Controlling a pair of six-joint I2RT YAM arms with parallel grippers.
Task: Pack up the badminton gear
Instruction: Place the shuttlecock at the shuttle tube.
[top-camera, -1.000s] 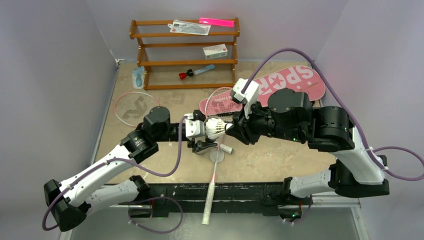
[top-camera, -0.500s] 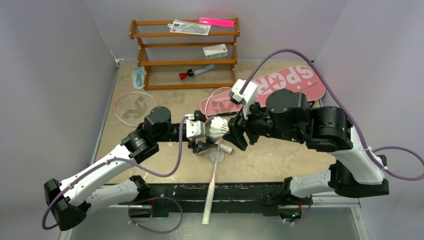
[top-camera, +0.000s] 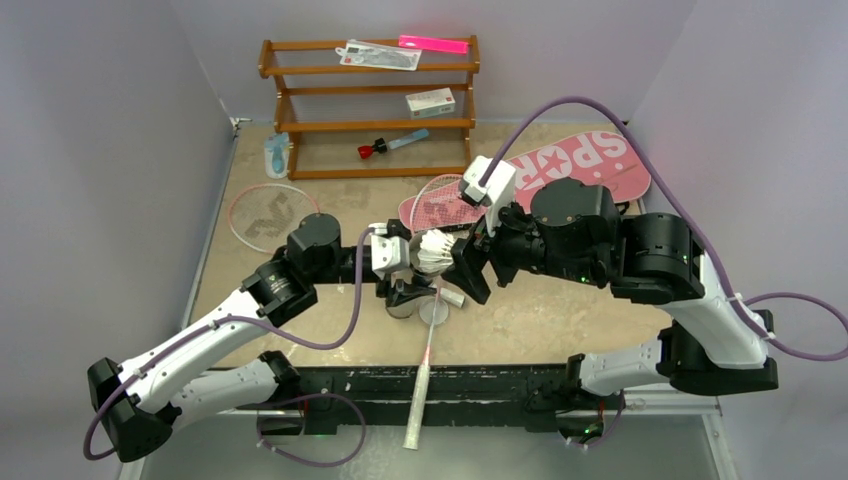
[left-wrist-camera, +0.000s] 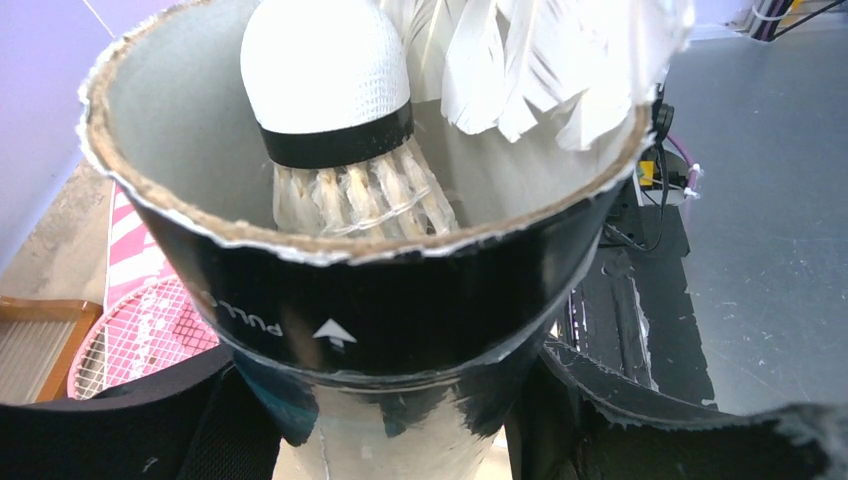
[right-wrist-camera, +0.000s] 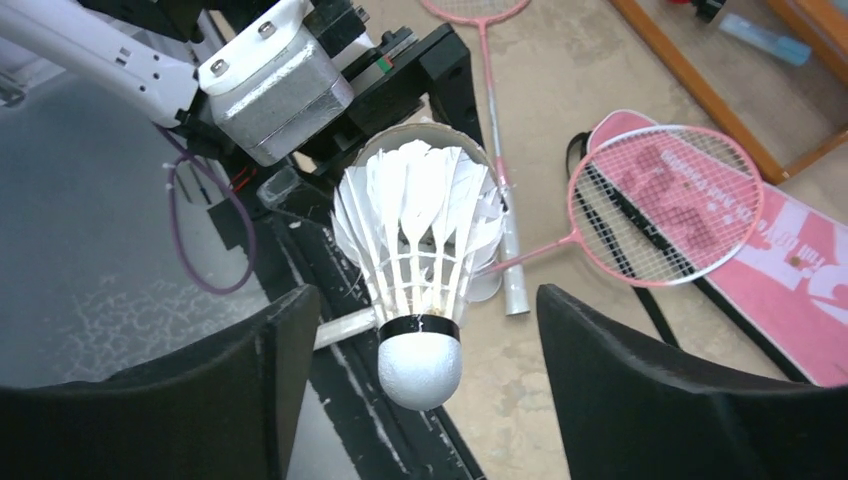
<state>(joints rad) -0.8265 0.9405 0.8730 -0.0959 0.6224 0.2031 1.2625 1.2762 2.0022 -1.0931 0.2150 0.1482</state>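
The step in hand was judged to be the loading of a shuttlecock (right-wrist-camera: 420, 230) into the black tube (left-wrist-camera: 400, 300). The tube was gripped by the left gripper (left-wrist-camera: 400, 440), whose fingers (left-wrist-camera: 150, 430) were closed against its sides just below the open mouth. It was held above the near middle of the table (top-camera: 540, 320).

The shuttlecock was seen lodged in that mouth, feathers inward and cork outward, pointing at the right gripper (right-wrist-camera: 425, 295). The right gripper's black fingers (right-wrist-camera: 620, 400) were spread wide on either side of the cork, touching nothing, so the shuttlecock was carried by the tube alone. More feathers were seen at the rim in the left wrist view. Whether they belonged to a second shuttlecock could not be told.

One racket (top-camera: 440, 208) lay with its head on the pink bag (top-camera: 590, 160) at the far right, its handle reaching past the near edge. The other racket (top-camera: 268, 215) lay at the far left.

The shuttlecock was judged not yet seated. The next move was expected to call for a straight push on the cork along the tube's axis, with the tube kept steady and care taken that the feathers were not crushed. The rackets and tube were yet to be bagged.
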